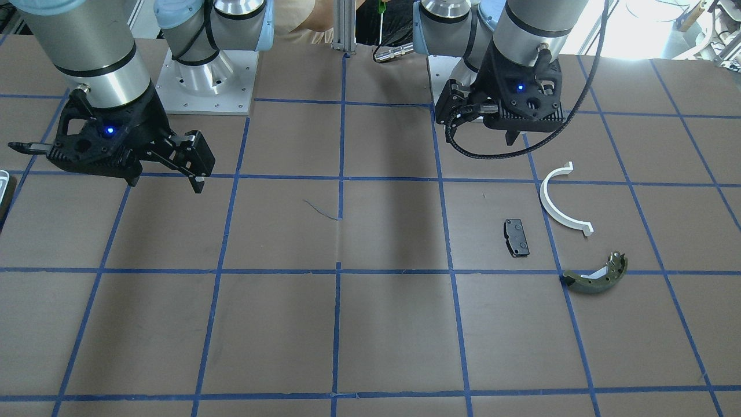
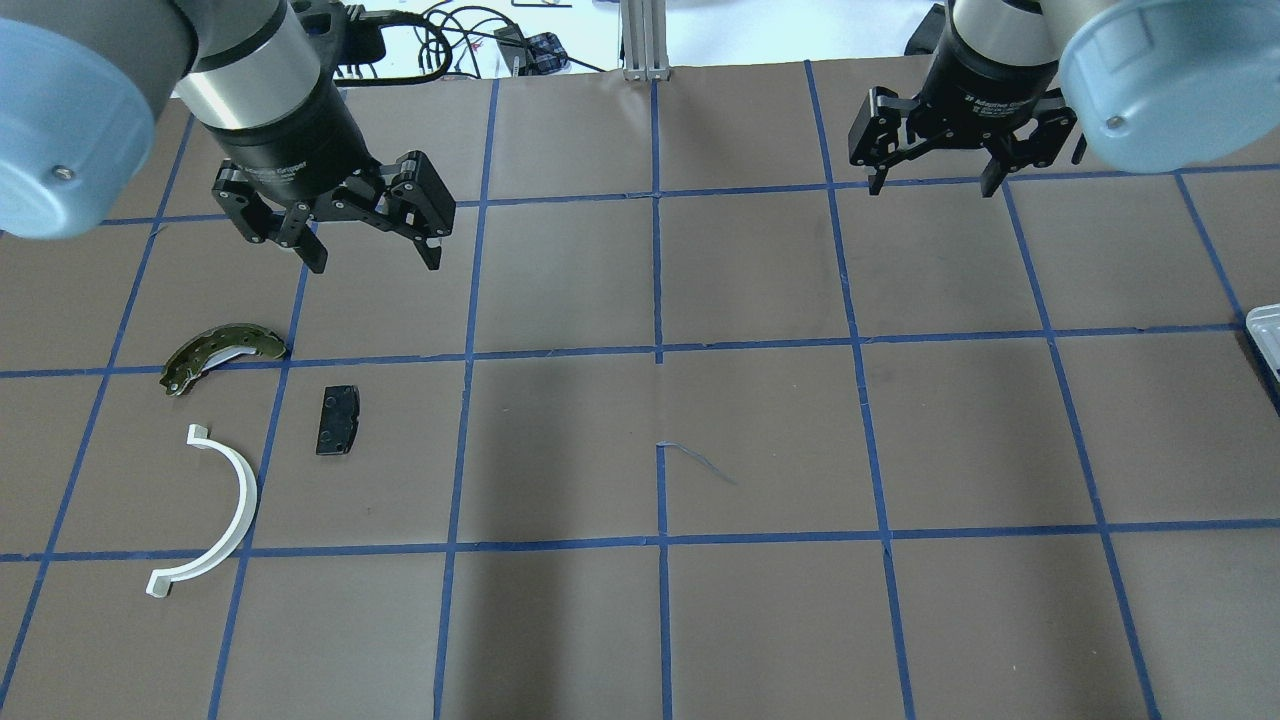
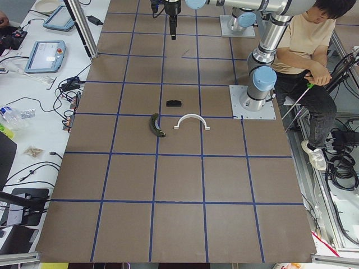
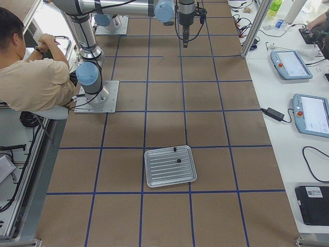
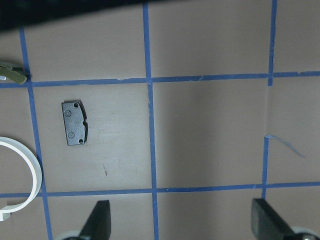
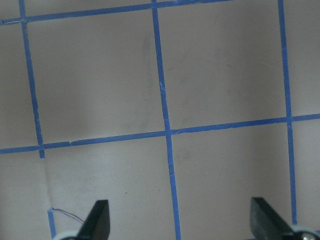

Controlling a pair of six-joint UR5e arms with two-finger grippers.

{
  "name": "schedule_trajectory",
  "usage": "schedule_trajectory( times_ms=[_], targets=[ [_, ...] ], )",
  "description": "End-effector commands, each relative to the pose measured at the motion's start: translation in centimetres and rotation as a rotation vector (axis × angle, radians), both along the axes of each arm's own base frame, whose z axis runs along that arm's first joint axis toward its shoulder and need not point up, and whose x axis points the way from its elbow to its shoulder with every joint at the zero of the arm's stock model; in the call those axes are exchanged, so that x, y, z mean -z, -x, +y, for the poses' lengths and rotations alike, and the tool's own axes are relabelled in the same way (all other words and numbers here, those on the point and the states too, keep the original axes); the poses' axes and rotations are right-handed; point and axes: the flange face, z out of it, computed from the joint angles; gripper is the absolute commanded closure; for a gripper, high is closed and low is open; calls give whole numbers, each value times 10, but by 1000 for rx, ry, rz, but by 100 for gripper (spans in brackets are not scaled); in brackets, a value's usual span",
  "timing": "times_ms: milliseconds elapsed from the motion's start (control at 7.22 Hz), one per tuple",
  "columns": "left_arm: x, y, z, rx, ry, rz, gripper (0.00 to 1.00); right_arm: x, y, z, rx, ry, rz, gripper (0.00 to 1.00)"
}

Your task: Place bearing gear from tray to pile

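Both jaws spread and empty: left gripper (image 2: 372,262) upper left, right gripper (image 2: 932,185) upper right, over the counter (image 2: 640,610). The tray (image 4: 162,175), lower centre of the right-side view, holds two dark specks, probably gears (image 4: 179,160). The pile (image 2: 338,420) lies mid-left overhead.

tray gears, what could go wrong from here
1. The gears on the tray look tiny and lie close together. The wide-open right claw could knock one aside or lose its grip on it.
2. The pile lies far across the table, on the side of the open left claw. A long carry risks a drop, or the arms crowding each other.
3. The overhead view shows only the tray's corner, so aim is hard to check there.
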Motion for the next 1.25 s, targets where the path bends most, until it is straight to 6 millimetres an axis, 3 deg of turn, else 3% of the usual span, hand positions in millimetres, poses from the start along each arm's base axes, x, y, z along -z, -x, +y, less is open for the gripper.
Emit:
schedule_trajectory(
  times_ms=[0,277,554,831,970,1108],
  targets=[
    [0,0,0,0,0,0,0,1,5,-3,9,2,-10,0],
    [1,0,0,0,-1,0,0,0,36,-9,-4,-1,-28,0],
    [-1,1,-1,-3,11,2,0,-1,91,-15,-79,-9,-5,0],
    [0,1,-1,-3,11,2,0,5,174,-18,-163,-22,1,0],
    [0,1,-1,-2,9,2,0,12,229,-14,-204,-32,-4,0],
    [0,1,-1,-2,11,2,0,38,291,-16,-267,-65,-20,0]
  ],
)
